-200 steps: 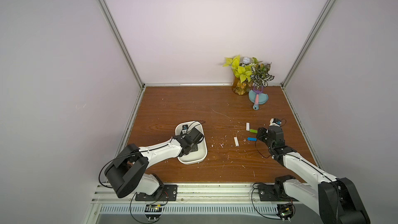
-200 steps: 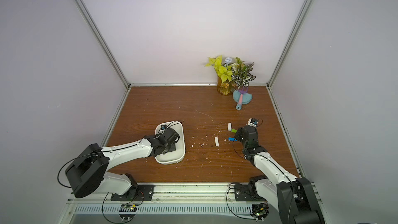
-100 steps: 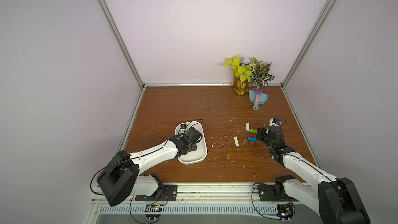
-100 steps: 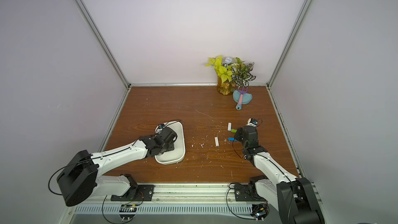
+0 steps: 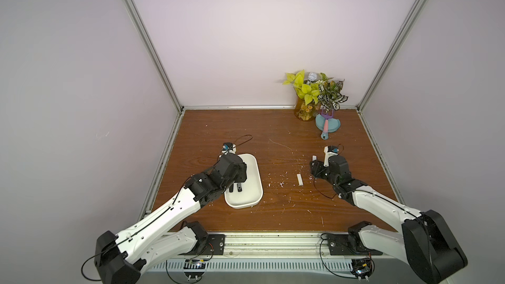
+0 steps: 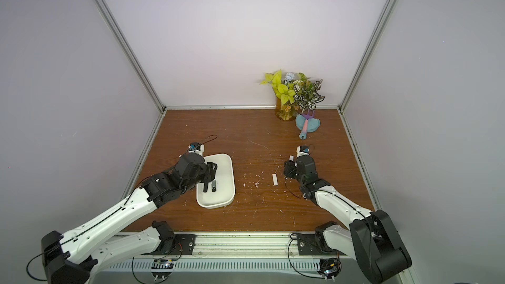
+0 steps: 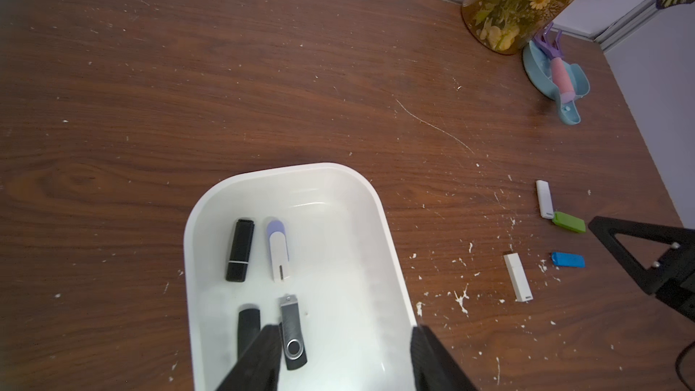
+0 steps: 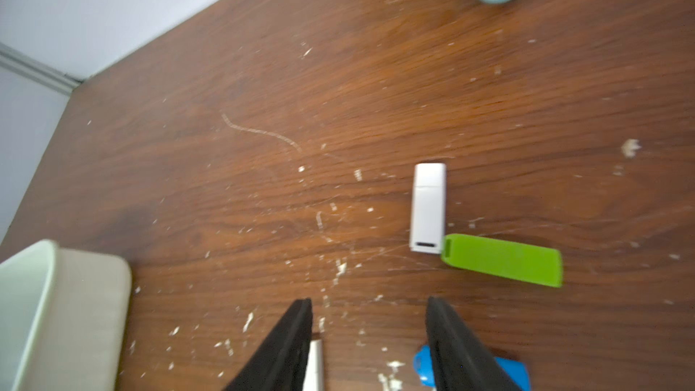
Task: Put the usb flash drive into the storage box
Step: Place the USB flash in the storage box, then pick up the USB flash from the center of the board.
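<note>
L pincer (image 7: 344, 332) over near end of storage box (image 7: 338, 257); jaws apart, nothing held.

In box, near end:
- swivel usb drive (image 7: 291, 332) lies flat, long axis along box length, metal plug toward far end
- black stick (image 7: 248, 327) parallel beside it, partly hidden by a finger

In box, farther:
- black capped stick (image 7: 240, 250) & white-lilac stick (image 7: 277, 250) side by side, same axis

On worktop (image 7: 188, 88), off box's long side toward R arm:
- white stick (image 7: 518, 276) lengthwise like box
- blue drive (image 7: 568, 259) crosswise
- R pincer (image 8: 368, 300) low there, jaws apart, empty, blue drive beside one finger
- farther: green drive (image 8: 502, 260) crosswise, its end just beside 2nd white stick (image 8: 428, 206)
</note>
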Robot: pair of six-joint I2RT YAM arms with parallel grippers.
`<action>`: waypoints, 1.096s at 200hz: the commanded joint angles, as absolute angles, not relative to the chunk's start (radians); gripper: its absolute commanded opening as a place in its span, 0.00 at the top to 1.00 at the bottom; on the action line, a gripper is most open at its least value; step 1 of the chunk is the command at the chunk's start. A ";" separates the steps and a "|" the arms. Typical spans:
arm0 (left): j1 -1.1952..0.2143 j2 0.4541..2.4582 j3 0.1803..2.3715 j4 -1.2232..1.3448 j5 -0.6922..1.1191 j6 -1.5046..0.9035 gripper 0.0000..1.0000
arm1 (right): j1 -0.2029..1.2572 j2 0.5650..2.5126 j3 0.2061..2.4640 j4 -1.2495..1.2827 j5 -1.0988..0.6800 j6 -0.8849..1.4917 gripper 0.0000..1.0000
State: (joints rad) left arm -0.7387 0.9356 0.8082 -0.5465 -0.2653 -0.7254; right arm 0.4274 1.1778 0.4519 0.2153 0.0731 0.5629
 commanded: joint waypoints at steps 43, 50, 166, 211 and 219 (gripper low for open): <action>-0.731 0.750 0.814 -0.688 -0.245 -0.631 0.36 | 0.592 1.269 0.562 0.020 0.106 0.576 0.42; -0.731 0.754 0.840 -0.702 -0.240 -0.586 0.36 | 0.598 1.272 0.558 0.004 0.107 0.586 0.42; -0.732 0.667 0.832 -0.701 -0.371 -0.561 0.32 | 0.717 1.439 0.651 -0.157 0.201 0.618 0.55; -0.732 0.659 0.830 -0.701 -0.374 -0.564 0.32 | 0.748 1.476 0.700 -0.250 0.283 0.626 0.67; -0.732 0.659 0.829 -0.701 -0.375 -0.564 0.32 | 0.750 1.481 0.703 -0.256 0.295 0.627 0.69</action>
